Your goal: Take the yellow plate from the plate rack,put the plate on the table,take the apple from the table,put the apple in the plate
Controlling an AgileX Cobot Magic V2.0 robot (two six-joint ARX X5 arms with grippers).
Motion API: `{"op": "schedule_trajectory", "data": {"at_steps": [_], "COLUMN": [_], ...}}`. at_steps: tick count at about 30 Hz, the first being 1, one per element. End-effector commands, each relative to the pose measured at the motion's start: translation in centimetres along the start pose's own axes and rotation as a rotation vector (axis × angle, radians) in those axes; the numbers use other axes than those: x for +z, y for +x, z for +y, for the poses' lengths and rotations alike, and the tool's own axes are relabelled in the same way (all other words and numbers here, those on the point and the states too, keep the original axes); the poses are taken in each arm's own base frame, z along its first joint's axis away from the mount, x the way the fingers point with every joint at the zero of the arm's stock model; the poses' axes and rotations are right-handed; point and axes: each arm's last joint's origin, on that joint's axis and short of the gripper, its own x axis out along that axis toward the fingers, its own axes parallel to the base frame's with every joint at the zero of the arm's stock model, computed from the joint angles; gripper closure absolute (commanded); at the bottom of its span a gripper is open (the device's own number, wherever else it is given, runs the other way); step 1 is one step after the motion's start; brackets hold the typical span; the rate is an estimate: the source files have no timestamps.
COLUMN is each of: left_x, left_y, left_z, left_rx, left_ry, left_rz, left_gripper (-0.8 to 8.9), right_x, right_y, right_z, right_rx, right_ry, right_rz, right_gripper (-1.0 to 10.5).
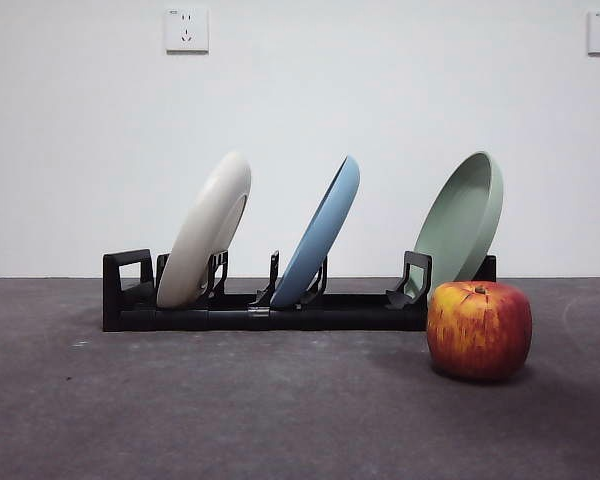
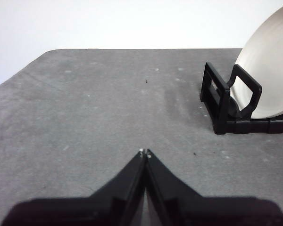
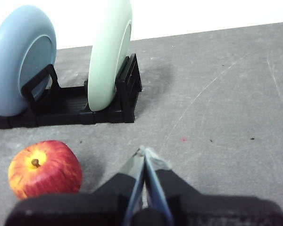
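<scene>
The yellow plate [image 1: 208, 232], cream with a raised rim, leans in the left slot of the black plate rack [image 1: 265, 305]. It also shows in the left wrist view [image 2: 270, 70], beside the rack's looped end [image 2: 228, 96]. The red and yellow apple [image 1: 479, 328] stands on the table in front of the rack's right end. My left gripper [image 2: 145, 153] is shut and empty, over bare table apart from the rack. My right gripper [image 3: 145, 153] is shut and empty, beside the apple [image 3: 44, 169] and apart from it.
A blue plate [image 1: 323, 230] stands in the rack's middle slot and a sage-green plate [image 1: 464, 220] in its right slot. Both show in the right wrist view, blue [image 3: 20, 59] and green [image 3: 109, 52]. The dark grey table [image 1: 230, 410] ends at a white wall.
</scene>
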Motion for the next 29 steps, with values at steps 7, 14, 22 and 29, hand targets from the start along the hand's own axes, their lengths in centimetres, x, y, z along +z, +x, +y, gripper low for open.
{"op": "schedule_trajectory", "data": {"at_steps": [7,14,22,29], "left_x": [2.1,7.5,13.1,17.1], "left_y": [-0.5,-0.7,1.1,4.9], "left_z": [-0.1,-0.4,-1.1,-2.1], "left_rx": [-0.049,-0.105,-0.271,-0.462], "left_ry": [-0.089,-0.116,-0.110,-0.132], "left_rz": [-0.062,-0.069,-0.013,0.160], "left_gripper": [8.21,8.21,8.21,8.21], "right_x": [2.1,6.8,11.5,15.0], "right_y": [-0.4,0.0,1.7,4.1], "right_z": [0.3,0.8,1.5,2.4], "right_rx": [0.016,0.009,0.101,0.282], "right_ry": [0.192,0.214,0.203,0.175], "right_rz": [-0.067,-0.001,0.098,0.273], "right_gripper": [9.6,9.6,9.6,9.5]}}
